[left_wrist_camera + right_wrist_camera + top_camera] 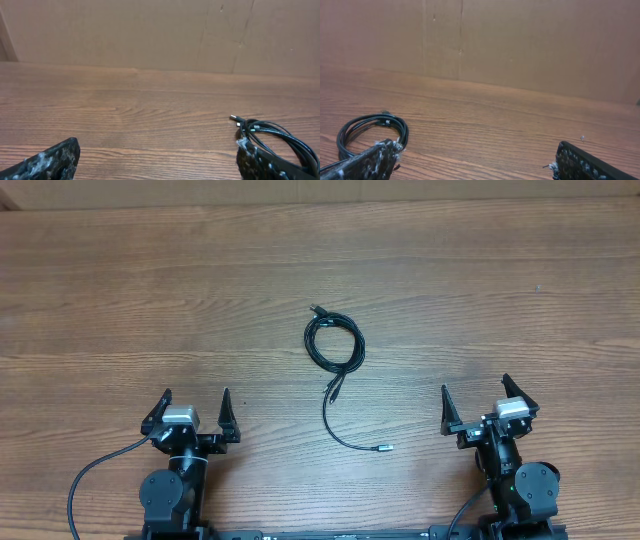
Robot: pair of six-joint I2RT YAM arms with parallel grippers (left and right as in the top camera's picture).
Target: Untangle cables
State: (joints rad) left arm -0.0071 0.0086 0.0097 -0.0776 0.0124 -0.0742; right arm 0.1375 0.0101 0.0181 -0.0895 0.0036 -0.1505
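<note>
The cables are thin black cords lying in a small coil at the middle of the wooden table, with a loose tail curving down to a silver plug tip. The coil also shows at the right edge of the left wrist view and at the left of the right wrist view. My left gripper is open and empty at the near left, well apart from the coil. My right gripper is open and empty at the near right.
The wooden table spreads around the coil. A brown wall stands at the table's far edge. A thick black wire loops from the left arm's base.
</note>
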